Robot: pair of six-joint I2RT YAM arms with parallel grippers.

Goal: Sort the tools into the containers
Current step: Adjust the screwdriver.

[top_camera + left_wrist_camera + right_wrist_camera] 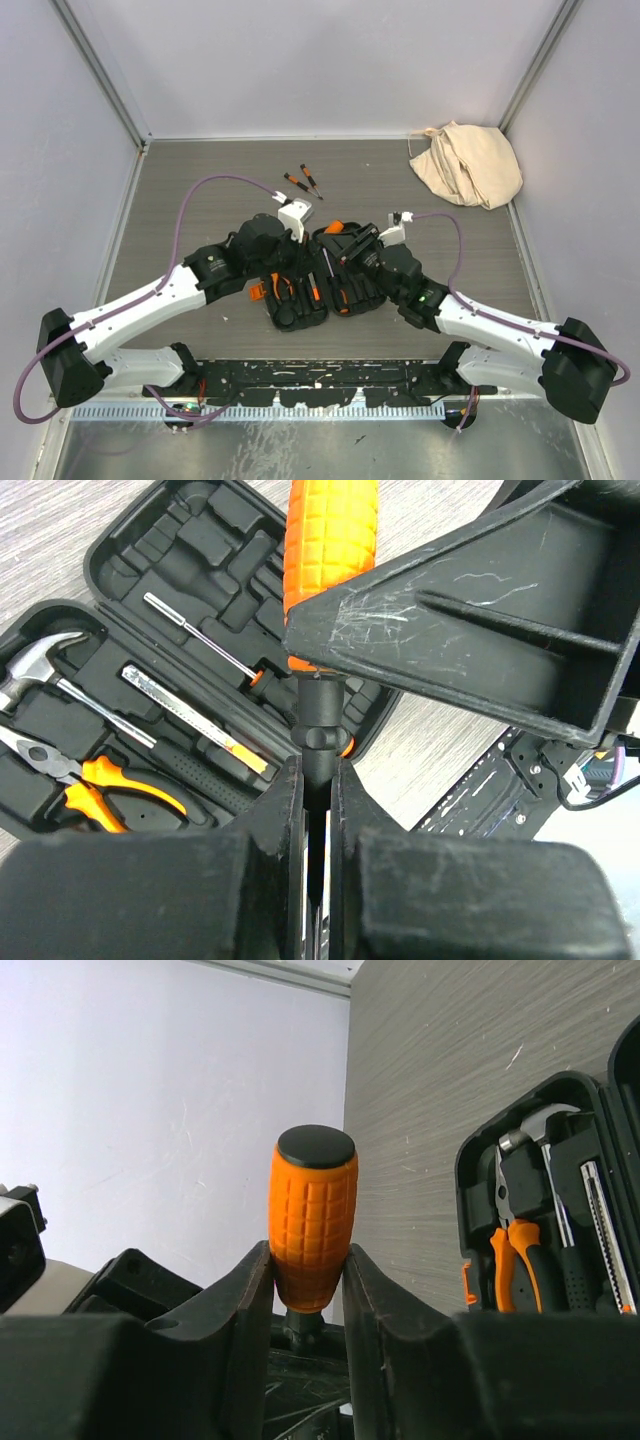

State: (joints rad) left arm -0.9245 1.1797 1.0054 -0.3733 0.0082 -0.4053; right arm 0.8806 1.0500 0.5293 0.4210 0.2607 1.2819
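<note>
The black tool case [300,305] lies open between my two arms, showing a hammer [35,660], orange-handled pliers [100,785], a knife [195,720] and a thin driver rod [200,635] in its slots. Above it both grippers hold one driver with a fat orange handle [312,1220]. My left gripper [317,780] is shut on the driver's black neck just below the handle. The right gripper [310,1260] has its fingers pressed against both sides of the orange handle [333,227]. In the right wrist view the case [480,1160] stands at the right.
Two small orange-and-black screwdrivers [296,183] [311,180] lie on the table behind the case. A beige cloth bag [467,162] sits in the far right corner. Walls close the table on three sides.
</note>
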